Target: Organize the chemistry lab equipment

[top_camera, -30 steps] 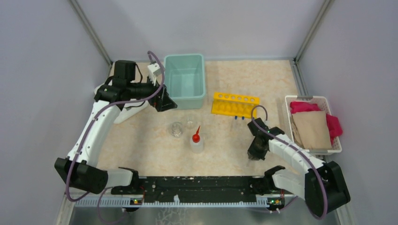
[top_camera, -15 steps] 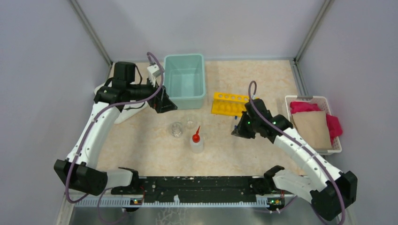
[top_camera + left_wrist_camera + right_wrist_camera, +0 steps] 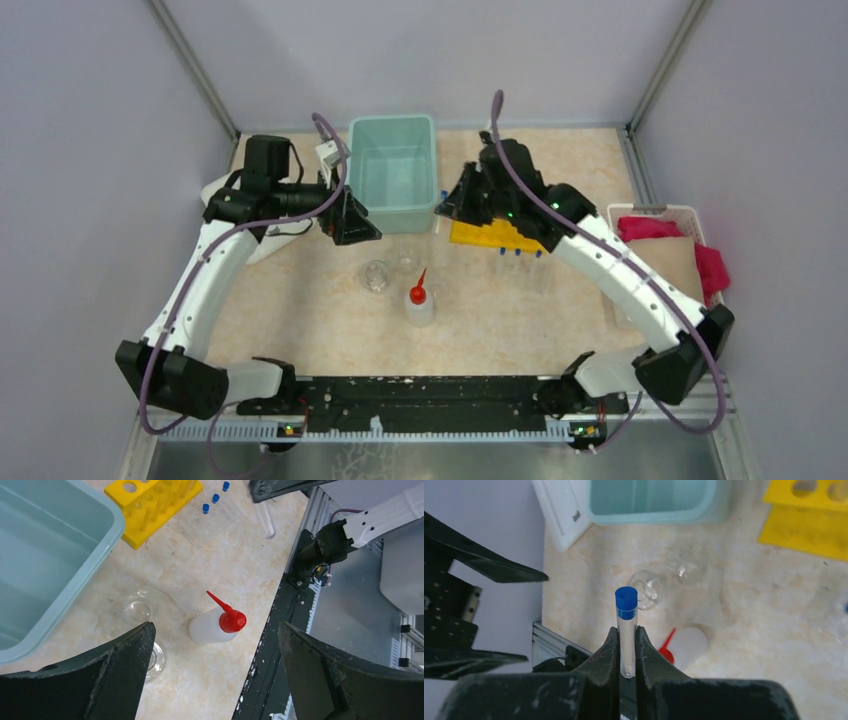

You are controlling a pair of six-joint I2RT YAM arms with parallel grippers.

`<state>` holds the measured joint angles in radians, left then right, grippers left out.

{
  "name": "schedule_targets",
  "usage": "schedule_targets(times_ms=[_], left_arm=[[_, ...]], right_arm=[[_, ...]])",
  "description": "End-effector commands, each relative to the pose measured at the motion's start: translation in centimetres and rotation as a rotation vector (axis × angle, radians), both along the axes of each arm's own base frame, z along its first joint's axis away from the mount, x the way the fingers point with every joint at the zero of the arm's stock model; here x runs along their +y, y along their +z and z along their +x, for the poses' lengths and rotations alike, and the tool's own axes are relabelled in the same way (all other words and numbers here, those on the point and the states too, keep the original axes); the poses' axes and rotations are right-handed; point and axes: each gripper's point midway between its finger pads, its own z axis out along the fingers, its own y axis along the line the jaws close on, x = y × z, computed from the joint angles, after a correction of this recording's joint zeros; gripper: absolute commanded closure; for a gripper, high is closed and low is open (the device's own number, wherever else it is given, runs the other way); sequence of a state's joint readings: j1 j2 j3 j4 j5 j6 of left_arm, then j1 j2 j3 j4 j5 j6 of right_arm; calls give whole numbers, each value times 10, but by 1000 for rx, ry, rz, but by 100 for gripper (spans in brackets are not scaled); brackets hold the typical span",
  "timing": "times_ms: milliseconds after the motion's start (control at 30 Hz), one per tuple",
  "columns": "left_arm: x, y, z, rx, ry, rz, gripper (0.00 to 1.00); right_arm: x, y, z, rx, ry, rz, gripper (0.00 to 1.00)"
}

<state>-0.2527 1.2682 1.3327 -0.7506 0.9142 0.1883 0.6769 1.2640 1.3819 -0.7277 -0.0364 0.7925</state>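
My right gripper (image 3: pixel 626 631) is shut on a slim clear test tube (image 3: pixel 626 602) with a blue cap, held upright in the air. In the top view this gripper (image 3: pixel 447 207) hangs between the teal bin and the yellow holed rack (image 3: pixel 497 236), whose top the arm partly hides. More blue-capped tubes (image 3: pixel 515 254) lie in front of the rack. Two small glass cups (image 3: pixel 376 275) (image 3: pixel 405 257) and the red-nozzled squeeze bottle (image 3: pixel 420 305) stand mid-table. My left gripper (image 3: pixel 355 225) is open and empty above the cups; the bottle (image 3: pixel 207 630) shows between its fingers.
A teal bin (image 3: pixel 393 212) stands at the back centre. A white basket (image 3: pixel 640 209) of pink and brown cloths sits at the right edge. A white flat object (image 3: pixel 262 246) lies under the left arm. The black rail (image 3: pixel 430 390) runs along the near edge.
The right arm lifted from the near right of the table and swung back and left, carrying the test tube to the gap between rack and bin. The left arm barely moved.
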Motion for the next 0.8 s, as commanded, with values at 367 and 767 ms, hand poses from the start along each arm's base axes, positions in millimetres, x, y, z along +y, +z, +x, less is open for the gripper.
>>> schedule_targets(times_ms=[367, 767], left_arm=[[-11, 3, 3, 36, -42, -77, 4], [-12, -6, 13, 63, -20, -64, 21]], right_arm=[[138, 63, 39, -178, 122, 178, 100], [147, 56, 31, -152, 148, 176, 100]])
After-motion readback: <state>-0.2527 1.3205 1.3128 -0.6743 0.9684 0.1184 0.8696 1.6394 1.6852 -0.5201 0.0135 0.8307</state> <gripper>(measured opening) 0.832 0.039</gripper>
